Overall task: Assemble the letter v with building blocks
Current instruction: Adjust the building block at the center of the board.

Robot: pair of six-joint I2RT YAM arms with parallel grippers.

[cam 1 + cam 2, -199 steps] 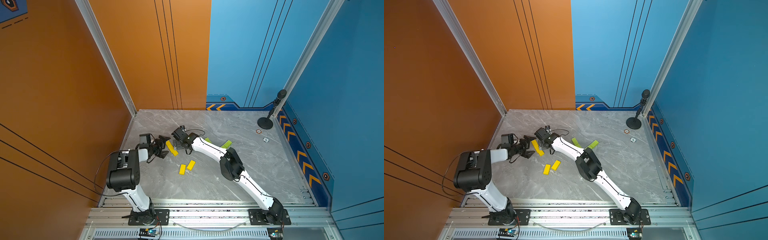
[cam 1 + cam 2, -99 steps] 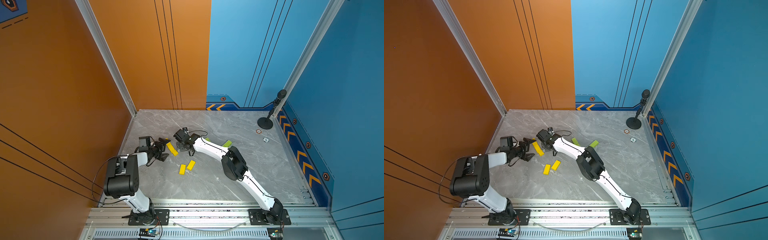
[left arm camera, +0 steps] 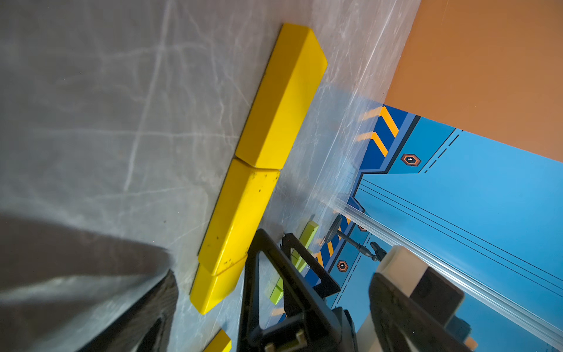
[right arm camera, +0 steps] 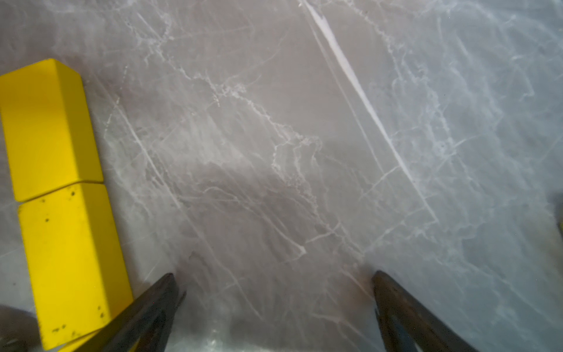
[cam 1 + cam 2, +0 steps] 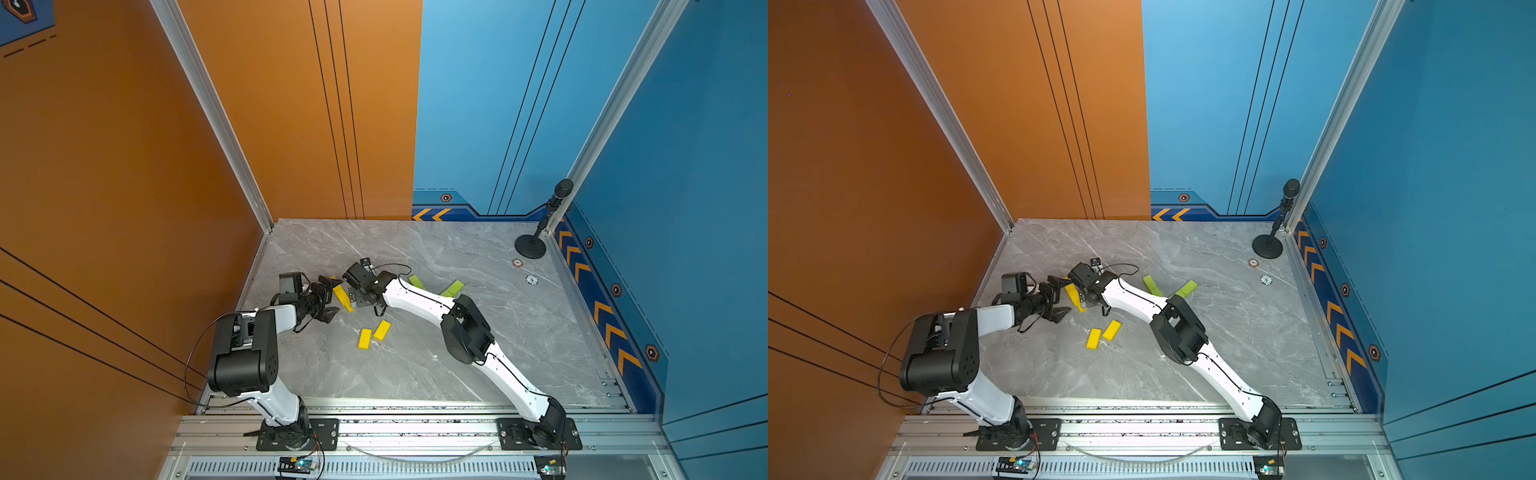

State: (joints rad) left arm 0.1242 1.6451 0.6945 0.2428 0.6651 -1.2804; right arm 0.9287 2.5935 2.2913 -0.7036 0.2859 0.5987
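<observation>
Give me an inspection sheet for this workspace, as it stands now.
Surface: grey marble tabletop, no spills seen.
Job's things: yellow row of three, end to end, between the grippers; two loose yellow blocks nearer the bases; green blocks partly hidden behind the right arm.
Clutter: two small discs near the microphone stand.
Grippers: left gripper open, empty; right gripper open, empty.
Cables: black cables loop off both arms.
Surroundings: orange wall, blue wall.
</observation>
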